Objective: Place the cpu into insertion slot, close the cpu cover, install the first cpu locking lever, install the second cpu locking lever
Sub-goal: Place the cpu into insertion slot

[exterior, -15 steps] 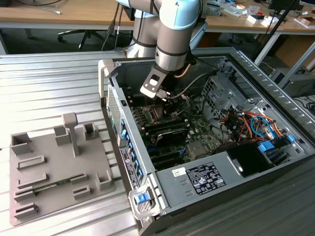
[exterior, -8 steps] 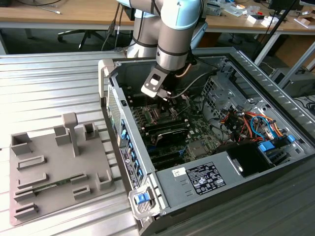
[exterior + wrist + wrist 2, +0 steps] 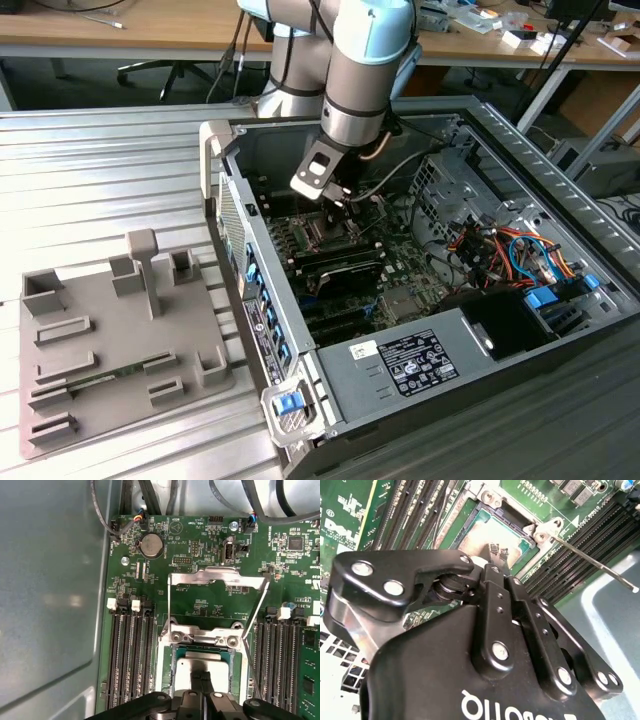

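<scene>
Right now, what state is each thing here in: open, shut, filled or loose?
computer case: side open, insides on show.
cpu cover: open, swung back from the slot.
insertion slot: uncovered, holding the cpu.
cpu: lying flat in the slot.
locking levers: both unlatched, raised free.
gripper: shut, tips over the cpu.
</scene>
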Controlling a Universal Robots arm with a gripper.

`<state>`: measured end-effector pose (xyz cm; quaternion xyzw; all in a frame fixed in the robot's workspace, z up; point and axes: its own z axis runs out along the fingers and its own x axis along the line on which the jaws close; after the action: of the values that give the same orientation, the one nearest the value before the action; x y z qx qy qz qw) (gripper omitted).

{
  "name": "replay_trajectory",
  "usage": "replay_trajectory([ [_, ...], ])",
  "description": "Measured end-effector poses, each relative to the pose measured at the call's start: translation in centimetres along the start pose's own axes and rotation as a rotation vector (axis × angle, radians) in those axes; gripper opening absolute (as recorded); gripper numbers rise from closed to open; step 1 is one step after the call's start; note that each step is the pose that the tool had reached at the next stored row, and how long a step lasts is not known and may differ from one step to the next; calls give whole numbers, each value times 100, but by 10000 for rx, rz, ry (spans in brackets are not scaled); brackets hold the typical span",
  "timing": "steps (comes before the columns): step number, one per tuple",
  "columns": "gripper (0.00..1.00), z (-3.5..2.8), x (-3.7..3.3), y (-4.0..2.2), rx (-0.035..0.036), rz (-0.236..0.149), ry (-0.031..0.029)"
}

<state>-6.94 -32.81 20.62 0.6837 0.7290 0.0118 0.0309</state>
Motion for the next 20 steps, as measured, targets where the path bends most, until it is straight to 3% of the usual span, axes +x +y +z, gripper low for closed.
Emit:
replay_trajectory([
  [3,11,9,0,6,27,2,3],
  [4,11,-51,-1,11,21,1,9],
  [5,11,-167,-5,18,24,1,4],
  [7,11,-321,-10,28,26,0,3],
  [8,11,-367,-11,33,26,-1,3],
  [9,11,-377,-12,41,32,-2,3],
  [10,11,-376,-13,60,86,-1,-2],
  [11,11,-374,-14,79,198,-5,-7],
  [13,11,-373,-16,111,356,-11,-4],
  [15,11,-381,-18,129,394,-12,-5],
  [18,11,-438,-23,135,395,-9,18],
  [19,11,-493,-29,138,392,-8,78],
  [20,11,-516,-40,139,375,2,313],
])
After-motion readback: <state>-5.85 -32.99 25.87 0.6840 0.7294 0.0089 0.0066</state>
